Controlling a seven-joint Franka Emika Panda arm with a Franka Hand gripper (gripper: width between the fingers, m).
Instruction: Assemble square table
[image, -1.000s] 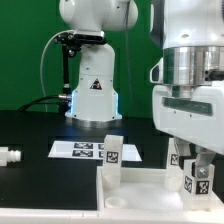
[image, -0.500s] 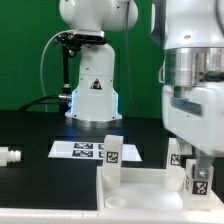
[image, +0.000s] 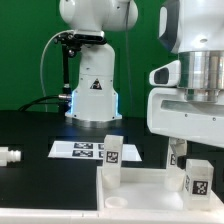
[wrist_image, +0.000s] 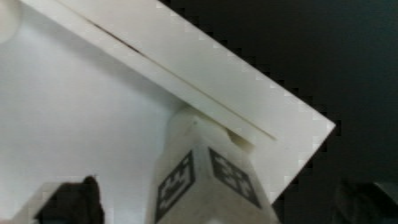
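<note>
From my remote station I see the arm's big white wrist housing filling the exterior view's right side, hanging above the near corner of the square tabletop (image: 140, 180). The end effector (wrist_image: 222, 205) itself is mostly hidden behind that housing in the exterior view. In the wrist view I can make out two dark fingertips (wrist_image: 75, 200), one at each side of the frame, standing far apart with a tagged leg (wrist_image: 205, 170) between them and touching neither that I can see, so I read the jaws as wide and holding nothing.

That leg (image: 197, 178) stands upright at the tabletop's corner directly below the end effector, its black-and-white tag facing the exterior camera. A second leg (image: 176, 152) shows just behind it, partly covered by the housing. A third leg (image: 111, 155) stands upright at the tabletop's far corner, well off to the side of the end effector, towards the exterior view's left.

Beyond that leg, farther from the end effector, the marker board (image: 80, 149) lies flat on the black bench (image: 30, 130). A small white peg-like part (image: 9, 156) lies on the bench at the exterior view's left edge, well apart from the end effector. The robot's white base (image: 93, 90) stands behind it all.
</note>
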